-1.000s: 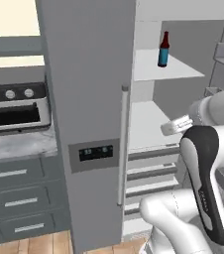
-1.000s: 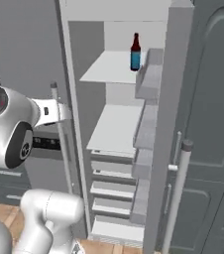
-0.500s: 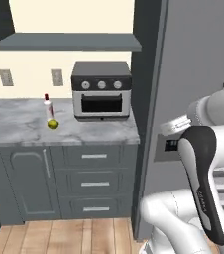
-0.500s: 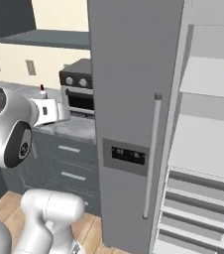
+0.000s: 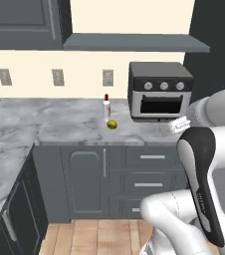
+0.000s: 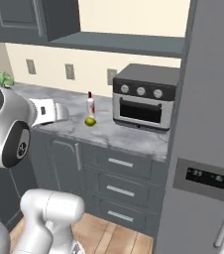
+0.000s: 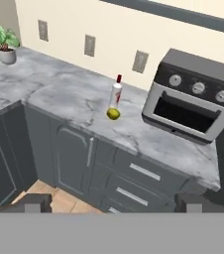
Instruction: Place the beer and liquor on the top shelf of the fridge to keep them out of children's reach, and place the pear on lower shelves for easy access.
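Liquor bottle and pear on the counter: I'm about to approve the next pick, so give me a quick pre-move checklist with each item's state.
1. Liquor upright on the counter: ok.
2. Pear just in front of the bottle, touching or not: cannot tell.
3. Gripper open and empty: ok.
4. Gripper within reach of the bottle: not ok, well short.
5. Toaster oven apart from both items: ok.
6. Potted plant out of the way: ok.

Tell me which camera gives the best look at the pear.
The hand view: the pear sits near centre, unblocked, right in front of the liquor on the counter. Both base views show it smaller and farther off, and, but also unblocked.
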Robot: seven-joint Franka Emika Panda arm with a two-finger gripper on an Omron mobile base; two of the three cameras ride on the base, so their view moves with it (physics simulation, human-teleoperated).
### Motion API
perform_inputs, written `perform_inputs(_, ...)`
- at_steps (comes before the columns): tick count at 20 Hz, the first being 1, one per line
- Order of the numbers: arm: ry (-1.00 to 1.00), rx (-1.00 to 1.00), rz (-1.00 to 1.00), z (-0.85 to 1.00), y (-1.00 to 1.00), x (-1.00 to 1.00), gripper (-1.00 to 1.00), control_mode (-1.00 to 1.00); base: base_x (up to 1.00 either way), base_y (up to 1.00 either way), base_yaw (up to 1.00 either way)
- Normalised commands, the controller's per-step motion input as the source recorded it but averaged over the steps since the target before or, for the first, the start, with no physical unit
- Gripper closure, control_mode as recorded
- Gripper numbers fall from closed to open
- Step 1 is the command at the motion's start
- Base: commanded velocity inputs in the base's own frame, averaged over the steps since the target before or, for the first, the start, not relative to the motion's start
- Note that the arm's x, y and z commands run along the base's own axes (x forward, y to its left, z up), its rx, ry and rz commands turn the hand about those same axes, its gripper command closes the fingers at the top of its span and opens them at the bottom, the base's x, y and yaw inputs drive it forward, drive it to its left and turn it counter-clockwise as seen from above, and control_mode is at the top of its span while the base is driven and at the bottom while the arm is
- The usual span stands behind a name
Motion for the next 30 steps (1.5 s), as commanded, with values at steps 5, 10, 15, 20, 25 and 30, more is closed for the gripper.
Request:
perform_inputs(5,0.0,0.0,0.0,0.0,0.0,0.0,-1.0,1.0,0.68,0.59,-0.04)
perform_inputs(10,0.0,0.0,0.0,0.0,0.0,0.0,-1.0,1.0,0.63,0.31,-0.09)
perform_inputs(15,0.0,0.0,0.0,0.0,0.0,0.0,-1.0,1.0,0.59,0.12,-0.17)
perform_inputs(20,0.0,0.0,0.0,0.0,0.0,0.0,-1.0,1.0,0.54,0.23,-0.21)
perform_inputs(25,0.0,0.0,0.0,0.0,0.0,0.0,-1.0,1.0,0.39,0.35,-0.19)
perform_inputs(30,-0.04,0.0,-0.06,-0.17,0.11,0.15,-1.0,-1.0,0.2,0.2,-0.1)
